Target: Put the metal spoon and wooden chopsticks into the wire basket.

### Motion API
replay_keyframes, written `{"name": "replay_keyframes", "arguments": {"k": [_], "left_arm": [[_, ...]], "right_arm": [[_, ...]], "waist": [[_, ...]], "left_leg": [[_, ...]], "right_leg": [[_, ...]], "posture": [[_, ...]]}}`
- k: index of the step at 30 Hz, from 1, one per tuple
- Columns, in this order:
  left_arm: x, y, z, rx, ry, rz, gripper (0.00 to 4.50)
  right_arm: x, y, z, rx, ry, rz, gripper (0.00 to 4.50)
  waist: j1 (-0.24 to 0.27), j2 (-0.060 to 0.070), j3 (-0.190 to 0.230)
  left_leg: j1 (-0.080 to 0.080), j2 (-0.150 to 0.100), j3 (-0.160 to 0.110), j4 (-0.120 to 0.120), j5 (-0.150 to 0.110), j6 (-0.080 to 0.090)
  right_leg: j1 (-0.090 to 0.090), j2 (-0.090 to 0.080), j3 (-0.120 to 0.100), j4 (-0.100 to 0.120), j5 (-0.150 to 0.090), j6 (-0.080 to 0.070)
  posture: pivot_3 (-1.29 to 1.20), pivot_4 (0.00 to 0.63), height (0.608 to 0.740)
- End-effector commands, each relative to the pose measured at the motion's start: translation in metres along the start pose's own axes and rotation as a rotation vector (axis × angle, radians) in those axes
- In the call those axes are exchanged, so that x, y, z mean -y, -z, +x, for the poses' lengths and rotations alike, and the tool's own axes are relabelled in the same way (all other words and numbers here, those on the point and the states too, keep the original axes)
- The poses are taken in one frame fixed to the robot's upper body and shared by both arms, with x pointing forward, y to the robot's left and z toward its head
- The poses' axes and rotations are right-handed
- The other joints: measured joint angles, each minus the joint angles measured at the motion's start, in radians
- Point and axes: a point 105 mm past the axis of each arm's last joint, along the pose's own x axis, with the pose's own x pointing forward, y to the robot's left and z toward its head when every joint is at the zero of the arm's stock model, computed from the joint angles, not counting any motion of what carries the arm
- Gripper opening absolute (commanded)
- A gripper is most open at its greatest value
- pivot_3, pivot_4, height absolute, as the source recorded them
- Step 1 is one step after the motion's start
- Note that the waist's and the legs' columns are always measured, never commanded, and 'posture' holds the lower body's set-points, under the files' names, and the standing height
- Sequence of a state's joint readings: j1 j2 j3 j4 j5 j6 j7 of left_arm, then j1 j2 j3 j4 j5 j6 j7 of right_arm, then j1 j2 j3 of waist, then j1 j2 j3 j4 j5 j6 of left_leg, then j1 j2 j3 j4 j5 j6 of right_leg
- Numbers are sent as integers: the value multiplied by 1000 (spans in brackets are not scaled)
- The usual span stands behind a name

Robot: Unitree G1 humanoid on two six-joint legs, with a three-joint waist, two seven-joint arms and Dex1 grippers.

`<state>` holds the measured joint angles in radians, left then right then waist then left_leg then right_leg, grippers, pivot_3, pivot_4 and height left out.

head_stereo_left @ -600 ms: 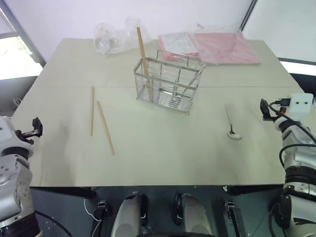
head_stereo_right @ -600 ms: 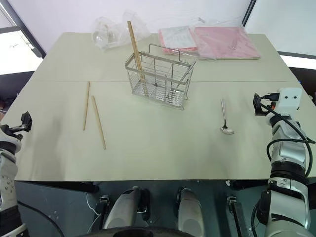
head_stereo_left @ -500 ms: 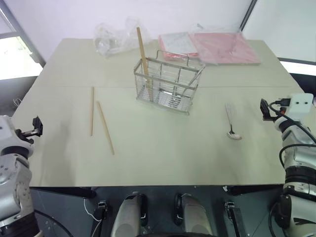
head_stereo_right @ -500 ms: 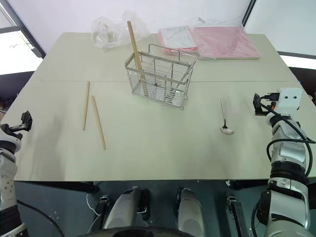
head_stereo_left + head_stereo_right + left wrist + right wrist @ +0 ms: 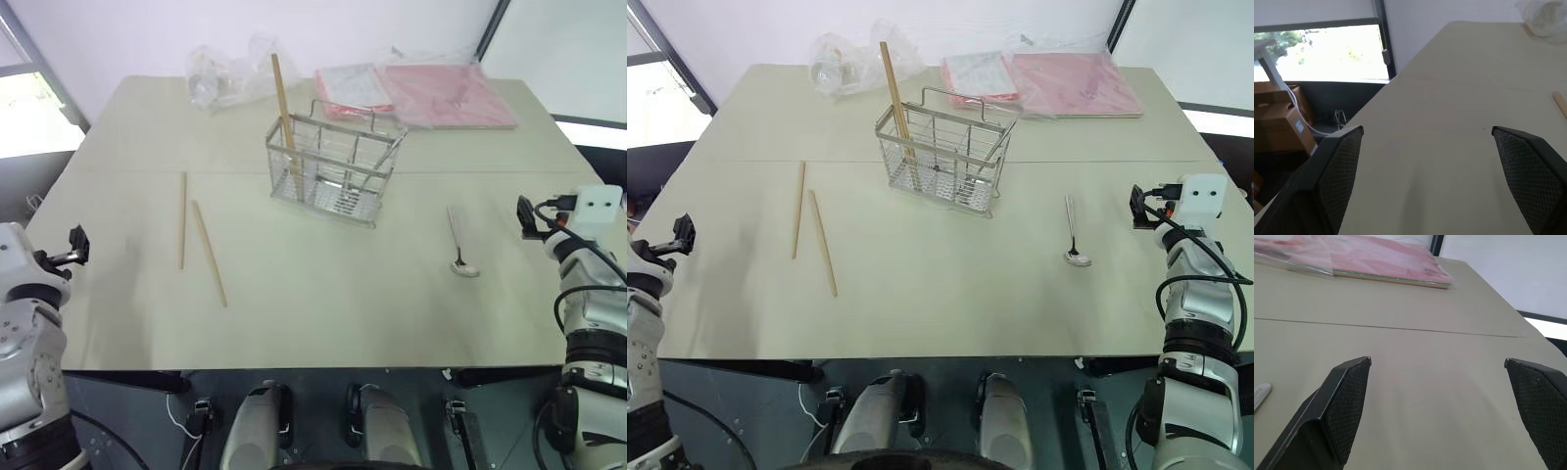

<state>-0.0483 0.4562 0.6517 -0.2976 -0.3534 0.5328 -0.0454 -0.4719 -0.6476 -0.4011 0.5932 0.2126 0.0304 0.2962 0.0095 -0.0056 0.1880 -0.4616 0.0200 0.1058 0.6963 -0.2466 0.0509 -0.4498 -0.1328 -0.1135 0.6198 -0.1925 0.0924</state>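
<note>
The wire basket (image 5: 336, 164) stands on the table's far middle, with one of the wooden chopsticks (image 5: 283, 96) upright in its left end. Two more chopsticks (image 5: 182, 220) (image 5: 209, 253) lie flat left of the basket. The metal spoon (image 5: 459, 241) lies to the basket's right, bowl toward me. My left gripper (image 5: 76, 245) hovers open at the table's left edge, well left of the lying chopsticks. My right gripper (image 5: 526, 217) is open at the right edge, right of the spoon. Both hold nothing; the wrist views show the left gripper (image 5: 1426, 129) and the right gripper (image 5: 1437, 360) over bare tabletop.
Crumpled clear plastic bags (image 5: 227, 73) lie at the far left of the beige table (image 5: 323, 304). Pink folders in plastic (image 5: 446, 93) lie at the far right. A seam runs across the table behind the basket.
</note>
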Motion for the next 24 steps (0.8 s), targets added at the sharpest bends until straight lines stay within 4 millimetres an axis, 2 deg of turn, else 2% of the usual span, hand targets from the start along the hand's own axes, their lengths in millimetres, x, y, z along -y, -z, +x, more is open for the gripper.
{"name": "replay_keyframes", "arguments": {"k": [1,4,7,11,13,15,16,19,22,24], "left_arm": [[-1,-18,0,61,-4,23,4415],[8,-25,2,76,36,3,4415],[32,-44,4,109,169,-37,4415],[112,-67,-27,88,666,-86,4415],[138,-73,-45,70,855,-69,4415],[153,-77,-58,50,976,-53,4415],[164,-79,-68,42,1069,-43,4415],[202,-82,-97,-8,1352,-23,4415],[218,-82,-103,-41,1452,-15,4415],[224,-84,-103,-41,1490,-15,4415]], "right_arm": [[9,-22,2,77,24,1,4500],[10,-26,4,79,21,-4,4500],[12,-37,10,92,6,-29,4500],[14,-83,22,145,-109,-128,4500],[10,-98,24,154,-181,-211,4500],[6,-107,26,159,-239,-278,4500],[2,-114,27,161,-287,-318,4500],[-33,-136,24,167,-554,-606,4500],[-59,-140,19,150,-757,-823,4500],[-74,-135,11,131,-896,-1024,4500]], "waist": [[0,0,0],[0,0,0],[1,0,0],[-1,2,1],[-4,2,1],[-8,2,1],[-11,2,1],[-21,3,2],[-29,4,2],[-29,4,2]], "left_leg": [[0,0,0,0,0,0],[0,0,0,0,0,0],[0,0,0,0,0,0],[-1,-1,0,1,1,-1],[0,-1,1,1,3,-6],[0,-1,0,0,4,-6],[0,0,0,0,4,-6],[1,-1,0,0,4,-6],[1,-2,0,0,5,-6],[1,-2,0,-1,5,-6]], "right_leg": [[0,0,0,0,0,0],[0,0,0,0,0,0],[0,0,0,0,0,0],[0,-1,0,0,0,0],[0,-1,1,-1,0,0],[0,0,0,-1,0,0],[0,0,0,-1,0,0],[1,1,0,0,0,0],[1,0,1,0,0,1],[1,1,1,0,1,4]], "posture": [[0,150,699],[0,150,699],[0,150,699],[0,150,699],[0,150,699],[0,150,699],[0,150,699],[0,150,699],[0,150,699],[0,150,699]]}}
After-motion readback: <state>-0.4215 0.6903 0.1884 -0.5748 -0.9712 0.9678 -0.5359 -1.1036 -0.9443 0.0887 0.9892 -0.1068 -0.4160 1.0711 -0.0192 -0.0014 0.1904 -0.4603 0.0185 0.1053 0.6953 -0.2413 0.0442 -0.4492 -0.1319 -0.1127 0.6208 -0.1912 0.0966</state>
